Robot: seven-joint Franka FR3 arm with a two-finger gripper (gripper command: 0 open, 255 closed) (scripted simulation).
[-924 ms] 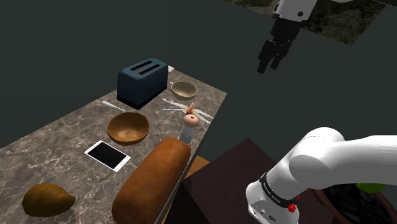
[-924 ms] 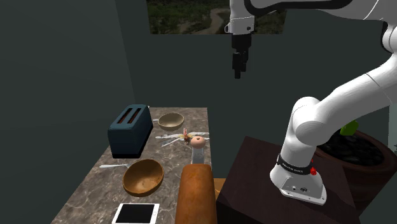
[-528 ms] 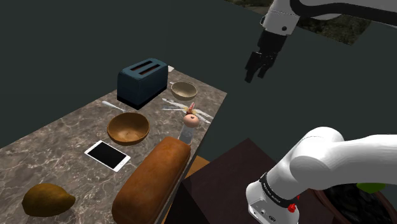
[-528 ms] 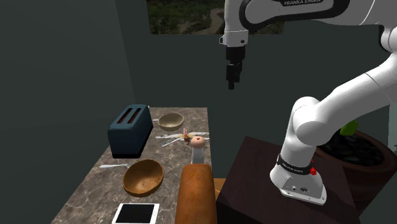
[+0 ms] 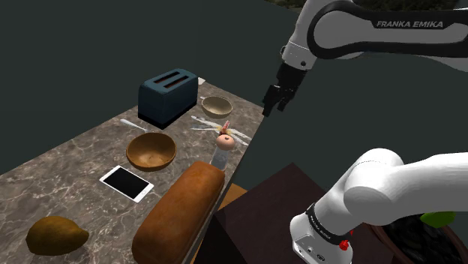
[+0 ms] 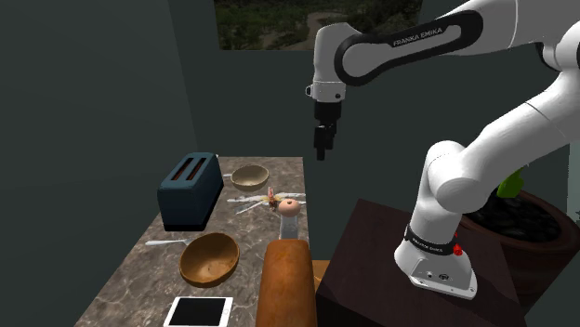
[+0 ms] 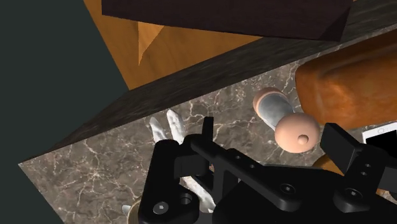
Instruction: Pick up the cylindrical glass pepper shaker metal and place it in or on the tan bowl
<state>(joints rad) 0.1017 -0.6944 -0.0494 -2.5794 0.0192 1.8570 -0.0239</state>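
Observation:
The pepper shaker (image 5: 222,152) is a small clear cylinder with a pinkish round top. It stands upright near the marble counter's (image 5: 67,161) edge, just beyond the bread loaf (image 5: 180,214). It also shows in the second exterior view as the shaker (image 6: 290,215) and from above as the shaker (image 7: 284,119). The small tan bowl (image 5: 217,106) sits beside the toaster (image 5: 168,96); the same bowl (image 6: 250,176) appears at the counter's far end. My gripper (image 5: 270,100) hangs open and empty in the air, above and past the counter's edge, well over the shaker. The gripper (image 6: 322,147) points down; its fingers (image 7: 347,149) stand apart.
A larger brown wooden bowl (image 5: 151,151) lies mid-counter, with a white-framed phone (image 5: 126,182) and a brown rounded lump (image 5: 56,235) nearer the camera. A white utensil lies by the toaster, and a pale-winged, dragonfly-like thing lies between the tan bowl and shaker. The dark stand (image 5: 274,214) flanks the counter.
The arm has swung down and toward the shoulder view's left, bringing the gripper from high up to just off the counter's edge. Nothing on the counter moved.

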